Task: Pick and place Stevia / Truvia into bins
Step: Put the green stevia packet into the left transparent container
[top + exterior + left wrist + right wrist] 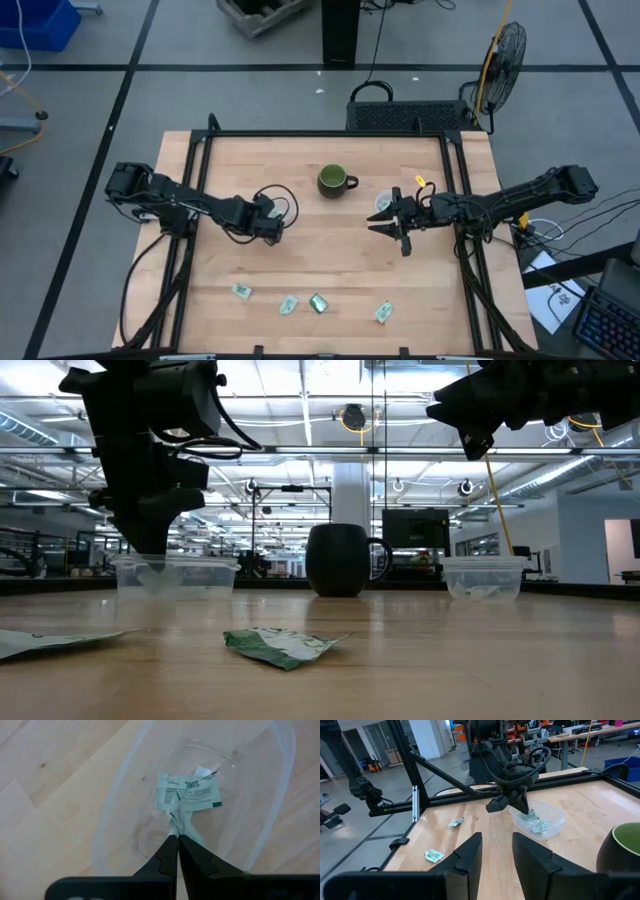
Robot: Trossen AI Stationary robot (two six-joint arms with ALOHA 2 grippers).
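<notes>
Left gripper point(177, 837) is down inside one of the clear bins point(112, 815), fingers pressed together on the corner of a pale green and white packet point(175, 817), with another packet point(192, 794) lying flat on the bin floor just past the tips. So I'd say we're at the drop-off step for this one; the next move is only to let go and lift straight up clear of the rim, careful not to drag the paper back out or nudge the light bin.

Right gripper point(496, 851) hangs off to the side over bare table, fingers spread and holding nothing, with the green mug point(622, 851) just beside it and the second bin point(385, 203) right behind it.

Further out, four loose packets point(318, 303) lie in a row well away from both grippers, along the table point(330, 250) edge, so plenty is left to do.

Fun bit about the views: both wrist cameras show the actual pinch. The overhead one hides that bin under the arm, and the low one shows the second bin point(484, 577) already has something pale in it.
</notes>
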